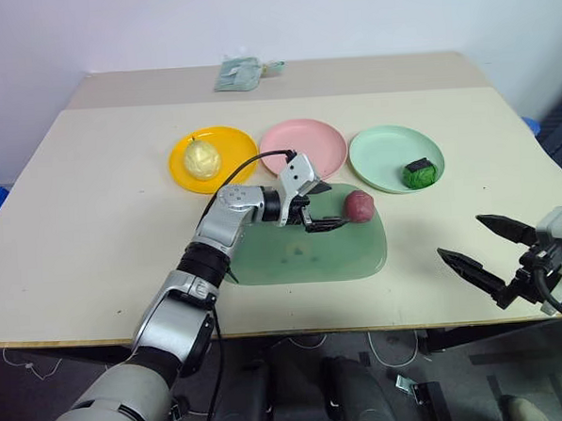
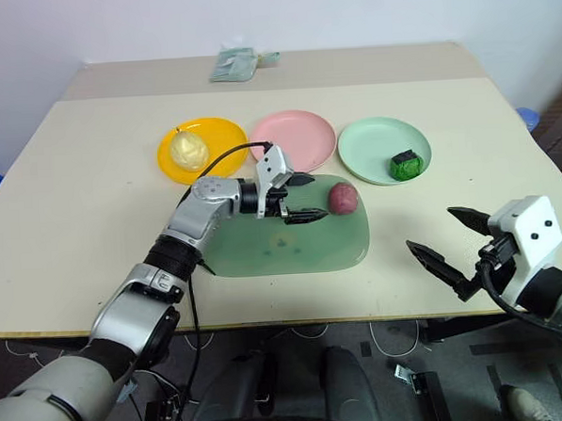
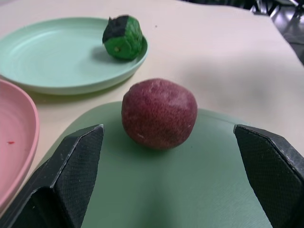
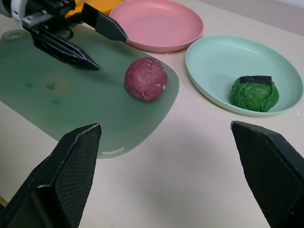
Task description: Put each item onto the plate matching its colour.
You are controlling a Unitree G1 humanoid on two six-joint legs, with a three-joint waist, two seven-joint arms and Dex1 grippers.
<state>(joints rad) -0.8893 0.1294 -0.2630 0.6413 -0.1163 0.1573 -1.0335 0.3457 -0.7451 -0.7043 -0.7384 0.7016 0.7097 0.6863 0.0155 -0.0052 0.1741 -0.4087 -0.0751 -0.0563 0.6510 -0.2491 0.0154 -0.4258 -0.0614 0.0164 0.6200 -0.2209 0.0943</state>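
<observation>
A dark red-purple ball (image 1: 359, 206) lies on the right end of the translucent green mat (image 1: 302, 256). My left gripper (image 1: 333, 205) hovers over the mat just left of the ball, open, with its fingertips short of it and nothing between them. The pink plate (image 1: 303, 145) behind it is bare. A pale yellow pear-like lump (image 1: 202, 159) sits on the yellow plate (image 1: 235, 140). On the mint green plate (image 1: 377, 154) rests a dark green chunk (image 1: 419, 173). My right gripper (image 1: 460, 236) hangs open over the table's front right, well apart from everything.
A crumpled pale green packet (image 1: 241, 73) lies at the far edge of the table. The table's front edge runs just below the mat and under my right gripper. Bare tabletop stretches to the left of the mat.
</observation>
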